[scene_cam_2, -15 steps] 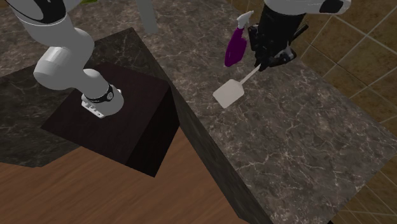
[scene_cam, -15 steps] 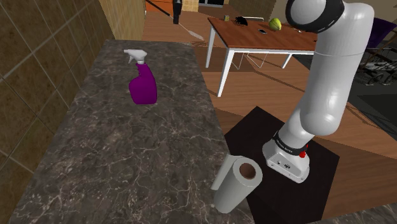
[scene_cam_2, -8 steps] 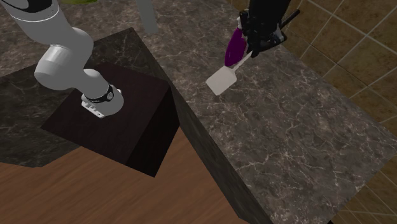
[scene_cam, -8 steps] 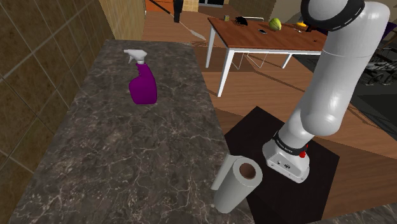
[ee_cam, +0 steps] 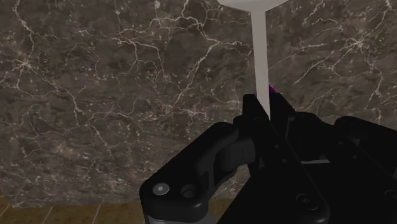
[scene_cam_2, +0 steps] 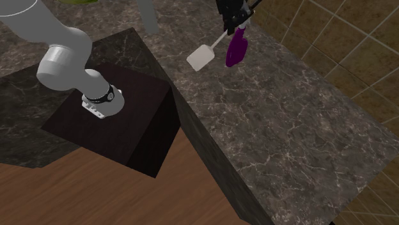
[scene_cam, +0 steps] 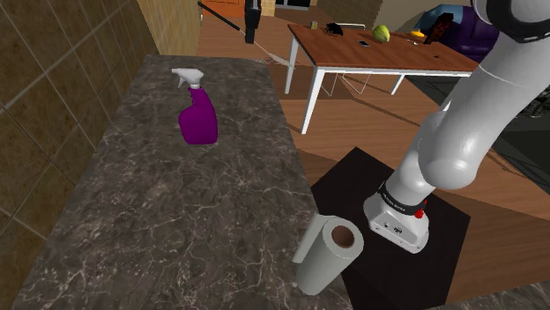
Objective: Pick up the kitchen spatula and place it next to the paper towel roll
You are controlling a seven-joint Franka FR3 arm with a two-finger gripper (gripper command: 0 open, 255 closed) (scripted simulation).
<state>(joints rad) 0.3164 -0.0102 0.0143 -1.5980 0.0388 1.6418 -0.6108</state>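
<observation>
Fingers (ee_cam: 249,111) were clamped tight on the spatula (ee_cam: 259,57), pinching the thin white handle partway along. The handle ran straight out past the fingertips, and the flat blade sat at the far end, furthest from the gripper (ee_cam: 262,105). A sliver of purple bottle (ee_cam: 273,89) peeked out right beside one finger.

From the second exterior view, the gripper (scene_cam_2: 230,19) had travelled since half a second ago, sliding along the counter (scene_cam_2: 288,128) and carrying the spatula (scene_cam_2: 199,57) with it. The blade hung below the fingers and out to the side away from the bottle (scene_cam_2: 235,48). A moment ago that blade sat below the bottle in that view, and now it was off to the bottle's left. The bottle itself had not budged and stood just under the fingers.

The arm (scene_cam: 458,132) had swung too, its upper link leaning further off to the shoulder view's right above the stand (scene_cam: 353,185).

The roll (scene_cam: 328,255) lay well apart from the fingers, at the counter's (scene_cam: 176,220) edge just beside the stand, unmoved.
</observation>
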